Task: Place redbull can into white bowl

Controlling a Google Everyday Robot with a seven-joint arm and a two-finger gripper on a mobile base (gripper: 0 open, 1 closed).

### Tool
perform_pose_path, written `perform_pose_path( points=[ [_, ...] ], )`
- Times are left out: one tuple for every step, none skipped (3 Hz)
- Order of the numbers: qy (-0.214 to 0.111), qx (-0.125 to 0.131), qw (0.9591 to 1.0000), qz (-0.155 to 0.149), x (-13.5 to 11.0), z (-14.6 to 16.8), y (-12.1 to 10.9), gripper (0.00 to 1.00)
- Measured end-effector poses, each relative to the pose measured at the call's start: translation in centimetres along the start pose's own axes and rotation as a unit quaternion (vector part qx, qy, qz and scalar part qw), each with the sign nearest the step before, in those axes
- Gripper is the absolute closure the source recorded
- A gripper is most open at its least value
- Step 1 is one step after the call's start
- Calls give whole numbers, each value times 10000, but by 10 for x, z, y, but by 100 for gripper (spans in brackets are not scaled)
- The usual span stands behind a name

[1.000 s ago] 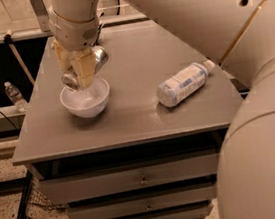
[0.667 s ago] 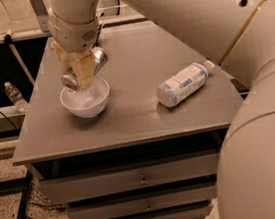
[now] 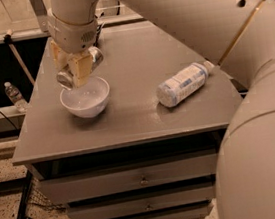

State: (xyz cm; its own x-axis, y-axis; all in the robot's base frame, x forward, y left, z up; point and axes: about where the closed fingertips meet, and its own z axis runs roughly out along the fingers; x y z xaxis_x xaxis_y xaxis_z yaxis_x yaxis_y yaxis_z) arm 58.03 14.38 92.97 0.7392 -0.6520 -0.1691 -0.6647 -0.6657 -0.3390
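The white bowl (image 3: 86, 99) stands on the left part of the grey table (image 3: 128, 117). My gripper (image 3: 74, 69) hangs just above the bowl's far left rim, opening to release the redbull can (image 3: 68, 78). The can lies tilted between the cream fingers (image 3: 82, 67); its shiny silver end points down-left over the rim, and most of its body is hidden by the fingers. The can is above the bowl, not resting in it.
A clear plastic bottle (image 3: 182, 84) with a white label lies on its side at the table's right. My large arm fills the upper right. Drawers are below the tabletop. A small bottle (image 3: 15, 96) stands at left.
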Motion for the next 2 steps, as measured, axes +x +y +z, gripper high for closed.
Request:
perform_pose_path(
  points=[
    [-8,6,10000,-8,-1,2,-1,8],
    [-12,8,10000,-12,-1,4,-2,0]
  ],
)
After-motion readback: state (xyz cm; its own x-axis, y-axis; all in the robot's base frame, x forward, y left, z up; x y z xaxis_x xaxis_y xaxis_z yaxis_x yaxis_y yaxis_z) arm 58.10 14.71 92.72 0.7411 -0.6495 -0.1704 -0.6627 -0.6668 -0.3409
